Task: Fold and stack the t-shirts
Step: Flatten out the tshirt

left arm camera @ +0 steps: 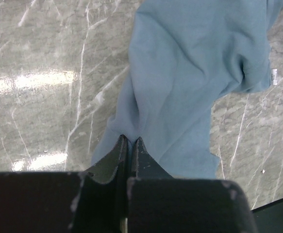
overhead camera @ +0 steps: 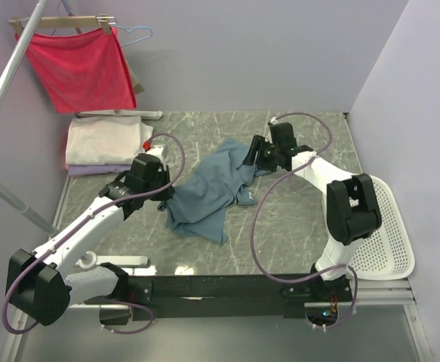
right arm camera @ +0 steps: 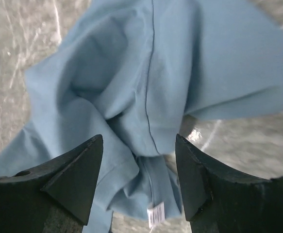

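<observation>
Right now the crumpled dusty teal-blue cotton t-shirt [overhead camera: 208, 192] lies in the middle of the grey marble tabletop [overhead camera: 295, 219]. The left gripper [left arm camera: 130, 141], pressed tight, pinches its left edge. The right gripper [right arm camera: 139, 138] hangs spread wide over its far side.

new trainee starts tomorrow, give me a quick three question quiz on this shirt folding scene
1. True or false: the right tool stands open over the blue t-shirt.
2. Where on the table do the folded shirts lie? A far left; B far right; C near middle.
3. What colour is the hanging cloth?
Key: 1 true; 2 A; 3 red.
</observation>
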Controlling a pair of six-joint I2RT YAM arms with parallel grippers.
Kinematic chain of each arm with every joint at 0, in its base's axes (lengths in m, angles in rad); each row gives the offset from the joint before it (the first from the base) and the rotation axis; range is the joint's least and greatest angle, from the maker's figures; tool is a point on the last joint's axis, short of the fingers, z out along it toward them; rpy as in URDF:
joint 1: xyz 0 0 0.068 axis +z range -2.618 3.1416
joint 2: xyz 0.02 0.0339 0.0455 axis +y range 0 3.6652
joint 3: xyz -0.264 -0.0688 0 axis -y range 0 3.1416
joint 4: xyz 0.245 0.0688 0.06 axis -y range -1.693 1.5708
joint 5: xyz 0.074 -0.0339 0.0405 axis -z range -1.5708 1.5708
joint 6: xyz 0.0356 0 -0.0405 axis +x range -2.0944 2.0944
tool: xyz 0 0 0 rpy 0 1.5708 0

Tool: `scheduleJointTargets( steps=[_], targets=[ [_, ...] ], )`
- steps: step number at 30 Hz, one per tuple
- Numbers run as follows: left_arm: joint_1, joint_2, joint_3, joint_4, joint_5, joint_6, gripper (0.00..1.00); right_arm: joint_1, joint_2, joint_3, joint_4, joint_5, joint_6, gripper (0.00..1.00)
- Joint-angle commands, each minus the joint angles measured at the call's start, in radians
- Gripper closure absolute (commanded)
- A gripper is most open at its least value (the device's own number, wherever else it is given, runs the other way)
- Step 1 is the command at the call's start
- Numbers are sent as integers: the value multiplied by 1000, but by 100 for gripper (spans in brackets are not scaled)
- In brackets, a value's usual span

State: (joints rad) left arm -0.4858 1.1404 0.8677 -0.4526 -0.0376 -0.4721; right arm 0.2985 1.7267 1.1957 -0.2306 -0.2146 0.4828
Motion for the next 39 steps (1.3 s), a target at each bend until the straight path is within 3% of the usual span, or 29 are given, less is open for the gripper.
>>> scheduleJointTargets(
  steps=[1,8,11,12,13,20,25,28,29,32,33,34,35,36,38,39],
  targets=[
    [1,8,14,42,22,10,99,5,99,42,37,-92,13,33],
    [3,15,5,46,19,6,99,22,212,159,-38,-5,-45,37],
    [3,18,7,45,16,6,99,24,209,176,-44,24,-56,72],
    [3,18,5,43,7,7,99,22,176,162,-38,50,-59,92],
    [1,16,5,40,7,7,99,22,151,154,-42,70,-61,100],
    [1,-5,1,-14,-71,9,99,22,-189,143,-148,314,-130,100],
    [3,-77,-15,-79,-139,-10,99,19,-377,226,-197,452,-180,93],
    [-8,-138,-59,-98,-79,-38,99,17,-406,272,-222,507,-196,91],
    [-58,-158,-85,-66,-67,-43,99,13,-400,291,-230,520,-199,91],
    [-95,-192,-125,0,125,-74,98,11,-368,300,-260,506,-205,92],
    [-99,-191,-136,17,201,-82,92,11,-365,294,-269,495,-204,92],
    [-102,-186,-151,44,228,-89,53,11,-362,285,-268,480,-197,92],
    [-103,-182,-174,63,240,-97,40,10,-363,266,-271,465,-191,93],
    [-103,-176,-179,92,248,-100,38,10,-369,256,-277,443,-184,93],
    [-105,-162,-179,117,231,-112,6,10,-403,217,-280,426,-168,93],
    [-105,-154,-170,129,214,-115,1,11,-418,203,-291,434,-162,93]
  ],
)
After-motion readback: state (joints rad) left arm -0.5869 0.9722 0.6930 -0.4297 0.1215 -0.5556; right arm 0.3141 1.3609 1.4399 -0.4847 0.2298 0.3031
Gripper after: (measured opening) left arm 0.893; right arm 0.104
